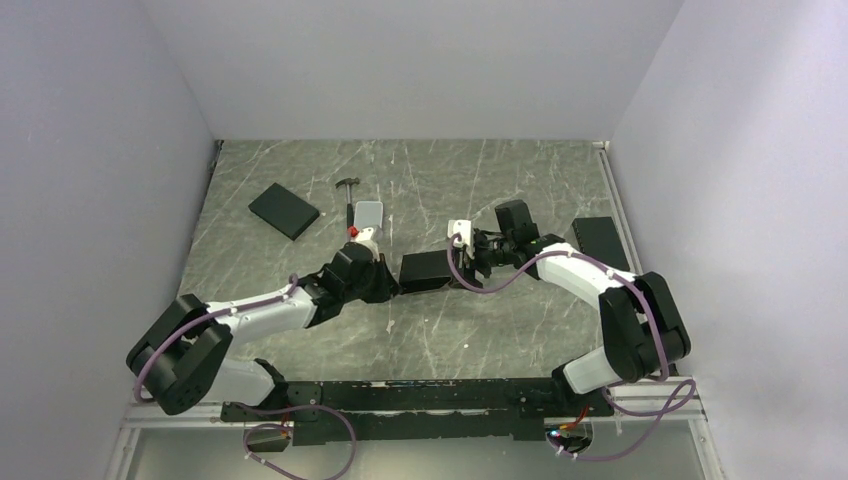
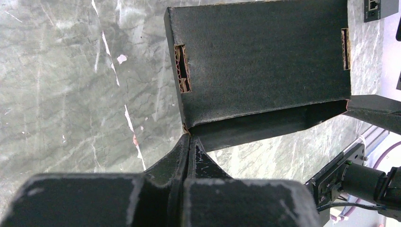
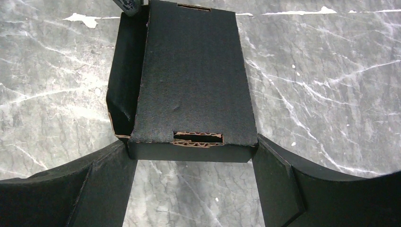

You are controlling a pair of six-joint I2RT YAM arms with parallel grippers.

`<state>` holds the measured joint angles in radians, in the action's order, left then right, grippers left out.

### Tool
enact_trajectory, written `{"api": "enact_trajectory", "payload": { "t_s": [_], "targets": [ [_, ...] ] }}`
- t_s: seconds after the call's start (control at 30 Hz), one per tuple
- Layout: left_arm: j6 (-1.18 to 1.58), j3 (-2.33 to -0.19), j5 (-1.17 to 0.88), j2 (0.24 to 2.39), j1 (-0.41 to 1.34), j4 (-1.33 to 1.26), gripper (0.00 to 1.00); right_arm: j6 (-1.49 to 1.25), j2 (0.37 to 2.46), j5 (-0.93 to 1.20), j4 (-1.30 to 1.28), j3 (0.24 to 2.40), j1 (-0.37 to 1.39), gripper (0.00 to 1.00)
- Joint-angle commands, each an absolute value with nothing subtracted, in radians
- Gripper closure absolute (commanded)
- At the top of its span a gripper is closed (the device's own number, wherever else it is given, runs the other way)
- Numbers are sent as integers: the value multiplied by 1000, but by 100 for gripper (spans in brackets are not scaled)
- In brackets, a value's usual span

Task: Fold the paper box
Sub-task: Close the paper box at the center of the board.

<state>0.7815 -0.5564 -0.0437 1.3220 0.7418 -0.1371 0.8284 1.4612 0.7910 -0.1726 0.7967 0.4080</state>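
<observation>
The paper box (image 1: 428,270) is a matte black mailer lying between the two arms in the middle of the table. In the right wrist view its lid panel (image 3: 194,80) faces up, with a slot near the close end and a side flap (image 3: 120,85) standing loose on the left. My right gripper (image 3: 192,147) spans the box's near end, a fingertip pressed against each corner. My left gripper (image 2: 189,138) is shut, its tips touching the box's (image 2: 260,56) lower left corner, where a flap (image 2: 265,125) hangs open.
One plain black slab (image 1: 284,210) lies at the back left and another (image 1: 601,242) at the right. A small hammer (image 1: 347,190) and a silver-grey case (image 1: 368,213) sit behind the left gripper. The side walls stand close at both table edges.
</observation>
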Motion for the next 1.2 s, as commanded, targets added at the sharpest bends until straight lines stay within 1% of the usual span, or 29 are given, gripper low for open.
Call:
{"api": "enact_trajectory", "payload": {
  "t_s": [0.0, 0.2, 0.53, 0.8, 0.9, 1.03, 1.07, 1.13, 1.17],
  "targets": [
    [779, -613, -183, 1341, 729, -193, 96, 819, 1480, 775, -89, 805, 417, 100],
    [815, -597, -241, 1362, 686, -215, 94, 829, 1494, 760, -101, 812, 419, 100],
    [888, -548, -362, 1370, 628, -336, 78, 845, 1506, 744, -125, 824, 420, 100],
    [942, -523, -427, 1391, 598, -412, 69, 848, 1510, 744, -133, 830, 420, 100],
    [954, -518, -444, 1391, 591, -430, 69, 845, 1514, 738, -136, 833, 421, 100],
    [960, -522, -465, 1391, 588, -431, 72, 840, 1517, 730, -135, 837, 421, 100],
    [963, -522, -470, 1391, 588, -434, 73, 838, 1518, 727, -135, 838, 420, 100],
    [969, -522, -478, 1394, 587, -438, 80, 830, 1523, 716, -133, 840, 421, 100],
    [971, -522, -482, 1395, 587, -437, 81, 827, 1526, 712, -133, 842, 422, 100]
  ]
}}
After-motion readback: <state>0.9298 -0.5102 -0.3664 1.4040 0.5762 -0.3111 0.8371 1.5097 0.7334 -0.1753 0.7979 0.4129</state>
